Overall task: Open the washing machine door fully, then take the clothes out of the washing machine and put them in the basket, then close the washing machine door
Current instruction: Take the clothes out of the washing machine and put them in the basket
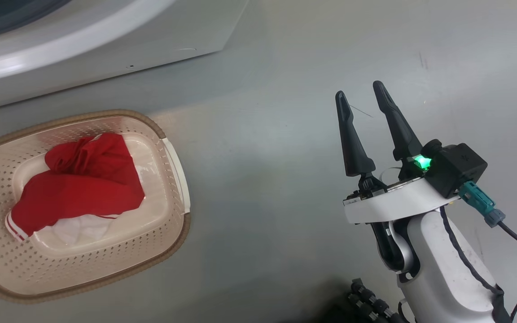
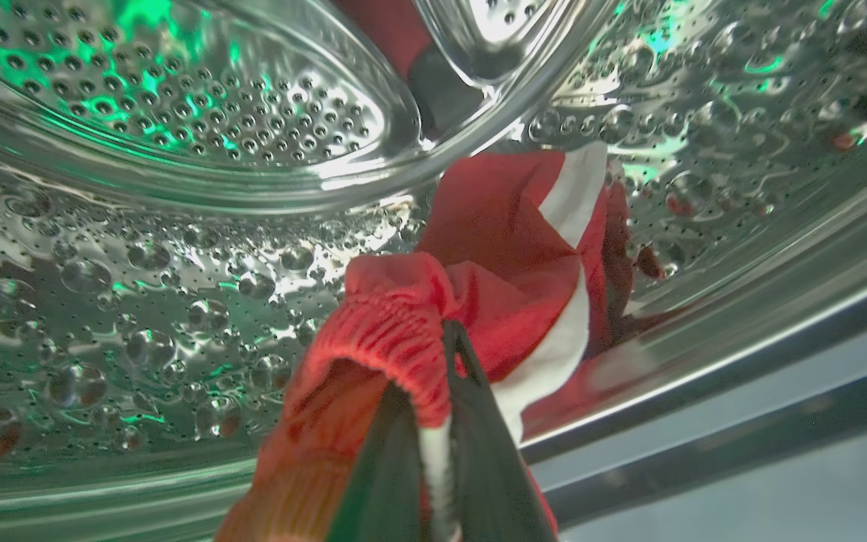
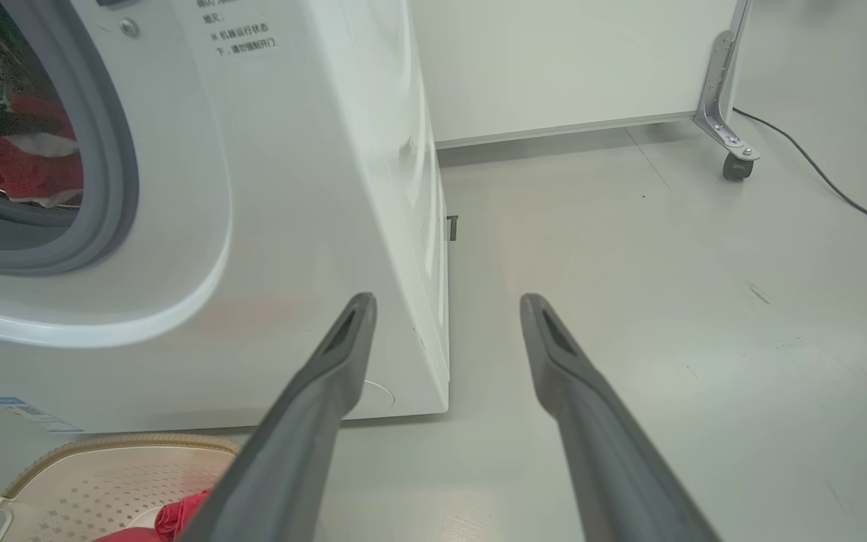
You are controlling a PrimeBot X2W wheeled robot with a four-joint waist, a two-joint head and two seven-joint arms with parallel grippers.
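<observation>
Inside the perforated steel drum (image 2: 140, 263) of the washing machine (image 3: 313, 188), my left gripper (image 2: 433, 361) is shut on the ribbed hem of a red garment with a white stripe (image 2: 509, 263). A red and white garment (image 1: 83, 184) lies in the cream basket (image 1: 168, 242) on the floor at the left of the head view. More red and white clothes (image 3: 19, 162) show through the washer's grey gasket (image 3: 114, 150). My right gripper (image 1: 361, 96) hovers open over the floor to the right of the basket, holding nothing. The door is out of view.
The washer's white front (image 1: 106, 54) runs along the top left of the head view, just behind the basket. Grey floor (image 1: 263, 157) lies between basket and right arm. A white panel on a caster (image 3: 738, 162) and a black cable (image 3: 840, 192) stand beyond the washer.
</observation>
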